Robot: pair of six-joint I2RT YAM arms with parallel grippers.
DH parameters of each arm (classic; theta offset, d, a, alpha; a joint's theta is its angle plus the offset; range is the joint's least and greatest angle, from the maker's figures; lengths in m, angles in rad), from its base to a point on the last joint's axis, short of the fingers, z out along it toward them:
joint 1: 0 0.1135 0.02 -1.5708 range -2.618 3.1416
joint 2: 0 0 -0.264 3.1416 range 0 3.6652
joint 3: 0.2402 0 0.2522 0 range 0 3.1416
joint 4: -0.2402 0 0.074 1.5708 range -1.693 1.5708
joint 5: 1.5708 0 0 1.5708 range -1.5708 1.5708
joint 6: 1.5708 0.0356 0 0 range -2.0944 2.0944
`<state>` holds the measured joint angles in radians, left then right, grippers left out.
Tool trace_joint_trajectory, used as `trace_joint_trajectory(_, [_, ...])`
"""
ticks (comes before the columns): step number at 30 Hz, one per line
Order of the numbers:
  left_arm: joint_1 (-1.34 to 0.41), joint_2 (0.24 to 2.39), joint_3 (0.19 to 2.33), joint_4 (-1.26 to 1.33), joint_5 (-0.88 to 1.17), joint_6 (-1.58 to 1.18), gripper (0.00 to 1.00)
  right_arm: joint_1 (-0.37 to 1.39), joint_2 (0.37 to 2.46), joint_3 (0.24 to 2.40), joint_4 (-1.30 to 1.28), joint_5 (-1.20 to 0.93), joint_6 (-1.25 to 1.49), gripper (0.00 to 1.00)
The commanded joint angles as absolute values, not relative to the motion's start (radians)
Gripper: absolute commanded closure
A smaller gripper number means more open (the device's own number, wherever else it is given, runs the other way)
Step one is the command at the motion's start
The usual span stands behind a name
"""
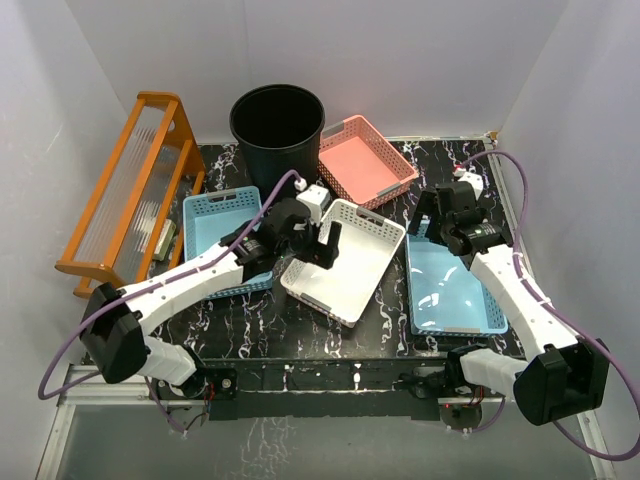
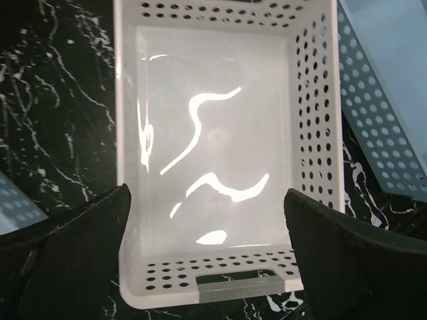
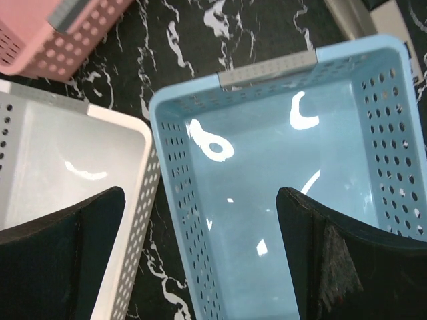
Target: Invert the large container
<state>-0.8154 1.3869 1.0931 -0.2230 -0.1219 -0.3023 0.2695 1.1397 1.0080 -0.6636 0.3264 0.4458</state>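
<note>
The large container [image 1: 276,150], a tall round black bin, stands upright with its mouth up at the back middle of the table; neither wrist view shows it. My left gripper [image 1: 316,246] is open and empty, hovering over the near end of a white basket [image 1: 352,285], well in front of the bin. In the left wrist view its fingers [image 2: 80,247] straddle the white basket's handle end [image 2: 240,283]. My right gripper [image 1: 437,228] is open and empty at the right, above the far left corner of a blue basket [image 3: 267,67].
A pink basket [image 1: 362,160] sits right beside the bin. A second blue basket [image 1: 215,215] lies at the left, with an orange rack [image 1: 135,190] beyond it. The white basket [image 3: 67,153] and right blue basket [image 1: 455,315] nearly touch.
</note>
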Motion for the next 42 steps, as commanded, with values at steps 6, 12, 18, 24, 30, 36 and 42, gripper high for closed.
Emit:
trace_joint_trajectory(6, [-0.851,1.400,1.096,-0.215,-0.141,-0.263,0.01,0.195,1.109,0.963,-0.705,0.081,0.420,0.02])
trace_joint_trajectory(12, [-0.839,1.385,1.119,-0.257,-0.299,-0.193,0.01,0.195,1.091,0.924,-0.691,0.001,0.415,0.02])
trace_joint_trajectory(18, [-0.685,1.379,1.157,-0.337,-0.201,-0.209,0.01,0.196,1.079,0.880,-0.655,-0.092,0.468,0.02])
trace_joint_trajectory(24, [-0.611,1.302,1.141,-0.339,-0.188,-0.199,0.01,0.198,1.084,0.859,-0.659,-0.074,0.464,0.02])
trace_joint_trajectory(30, [-0.537,1.280,1.124,-0.334,-0.134,-0.221,0.01,0.196,1.107,0.826,-0.650,-0.012,0.465,0.28])
trace_joint_trajectory(36, [-0.537,1.283,1.113,-0.312,-0.090,-0.228,0.01,0.196,1.149,0.807,-0.616,-0.049,0.471,0.54])
trace_joint_trajectory(42, [-0.546,1.320,1.136,-0.312,0.036,-0.234,0.01,0.196,1.201,0.789,-0.576,-0.083,0.471,0.69])
